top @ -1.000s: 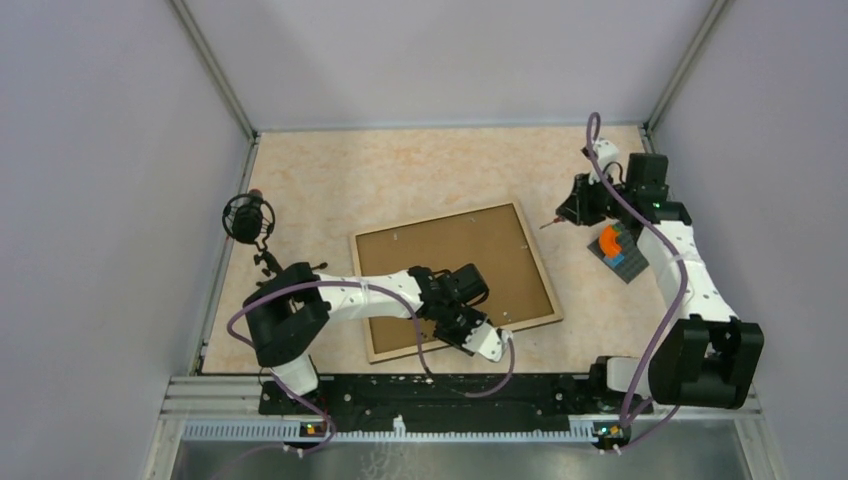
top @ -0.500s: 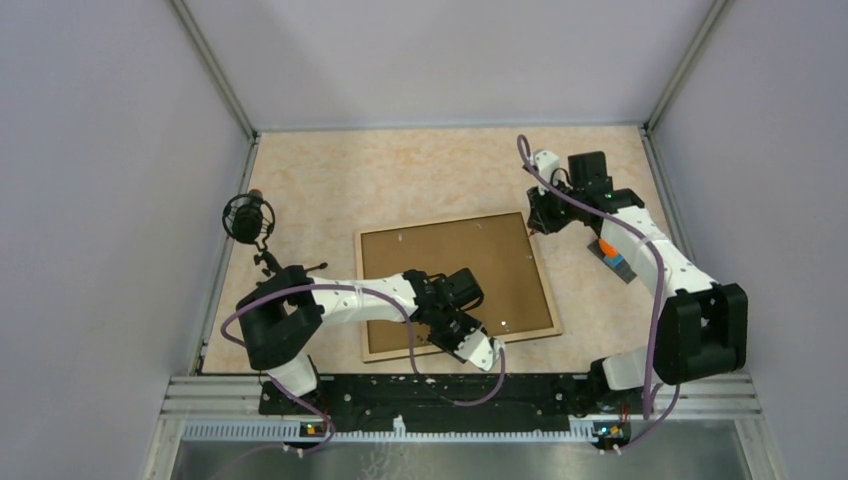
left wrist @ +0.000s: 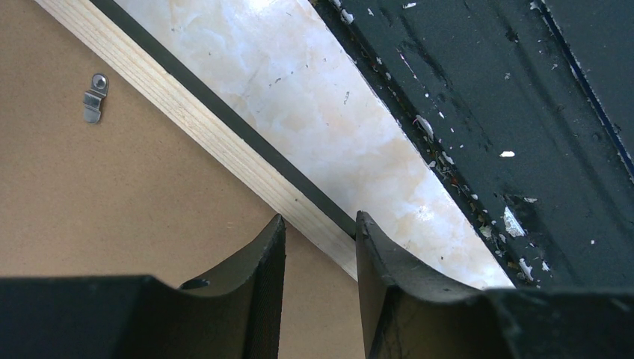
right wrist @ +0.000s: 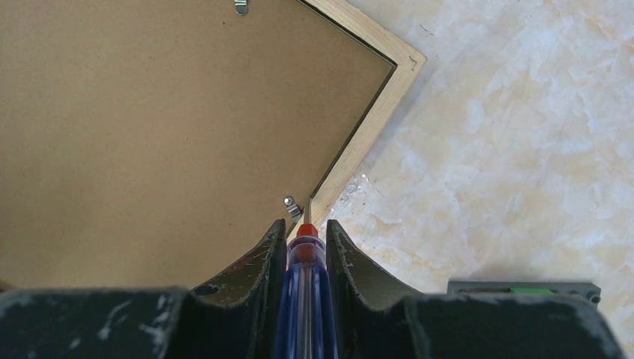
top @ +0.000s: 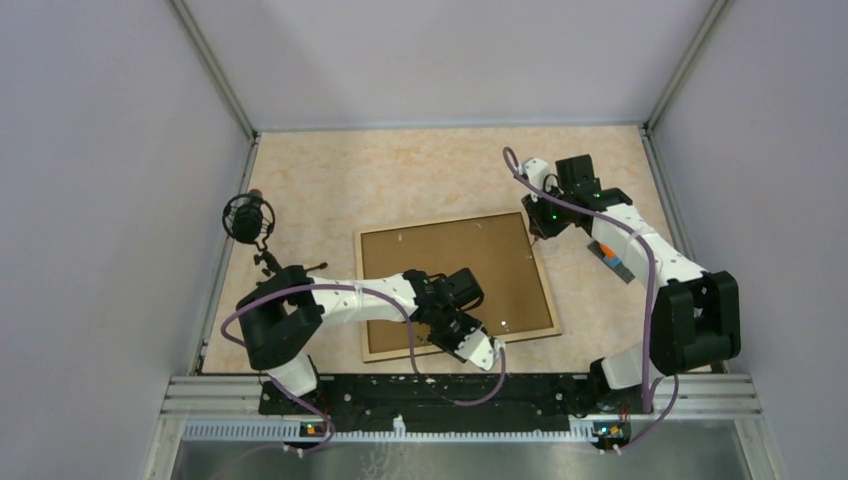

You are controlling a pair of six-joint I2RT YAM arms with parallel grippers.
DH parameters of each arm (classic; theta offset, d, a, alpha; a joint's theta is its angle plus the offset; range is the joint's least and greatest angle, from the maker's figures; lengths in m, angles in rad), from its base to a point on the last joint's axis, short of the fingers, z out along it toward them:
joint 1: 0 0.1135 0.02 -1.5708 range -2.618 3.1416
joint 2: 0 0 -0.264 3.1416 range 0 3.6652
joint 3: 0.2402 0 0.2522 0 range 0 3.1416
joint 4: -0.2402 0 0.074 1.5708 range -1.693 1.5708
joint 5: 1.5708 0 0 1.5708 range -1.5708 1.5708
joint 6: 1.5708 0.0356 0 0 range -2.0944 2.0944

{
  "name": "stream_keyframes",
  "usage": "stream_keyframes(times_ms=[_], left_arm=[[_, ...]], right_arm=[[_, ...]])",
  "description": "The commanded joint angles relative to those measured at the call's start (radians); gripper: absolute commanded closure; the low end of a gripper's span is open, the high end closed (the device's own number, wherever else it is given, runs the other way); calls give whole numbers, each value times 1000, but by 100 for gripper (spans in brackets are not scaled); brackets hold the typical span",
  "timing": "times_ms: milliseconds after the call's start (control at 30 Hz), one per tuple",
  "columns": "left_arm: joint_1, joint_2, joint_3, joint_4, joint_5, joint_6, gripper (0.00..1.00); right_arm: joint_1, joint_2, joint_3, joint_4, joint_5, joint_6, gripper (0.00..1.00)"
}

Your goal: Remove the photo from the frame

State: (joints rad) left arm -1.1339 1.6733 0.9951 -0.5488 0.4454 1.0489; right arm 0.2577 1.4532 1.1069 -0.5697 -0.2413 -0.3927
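The frame [top: 520, 240] lies face down on the table, its brown board back [top: 450, 255] facing up inside the pale wooden rail [left wrist: 224, 142]. The photo is hidden under that board. My left gripper [top: 462, 332] [left wrist: 320, 217] is at the frame's near edge, with one finger on the board side and the other on the outer black edge, closed across the rail. My right gripper [top: 541, 224] [right wrist: 306, 224] is shut on a screwdriver [right wrist: 305, 277] with a blue handle. Its tip hovers at a small metal tab [right wrist: 290, 206] on the frame's right rail.
A grey tool holder [top: 612, 258] [right wrist: 523, 288] with orange and blue parts lies right of the frame. A black round device on a stand [top: 248, 218] sits at the left table edge. More metal tabs [left wrist: 93, 96] [right wrist: 240, 7] hold the board. The black base rail [left wrist: 523, 112] runs near the left gripper.
My right arm has swung left from beside the tool holder to the frame's right rail, carrying the screwdriver. The left gripper and frame shifted slightly at first, then held still.
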Motion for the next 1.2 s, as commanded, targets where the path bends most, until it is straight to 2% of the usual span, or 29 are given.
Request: stream_keyframes(times_ms=[0, 567, 1167], left_arm=[[-11, 55, -43, -80, -26, 37, 80], [-10, 60, -42, -72, -34, 32, 80], [-10, 62, -39, -73, -41, 32, 79]], right_arm=[[19, 10, 0, 7, 22, -20, 100], [60, 8, -31, -34, 55, -44, 100], [87, -11, -39, -75, -22, -14, 100]])
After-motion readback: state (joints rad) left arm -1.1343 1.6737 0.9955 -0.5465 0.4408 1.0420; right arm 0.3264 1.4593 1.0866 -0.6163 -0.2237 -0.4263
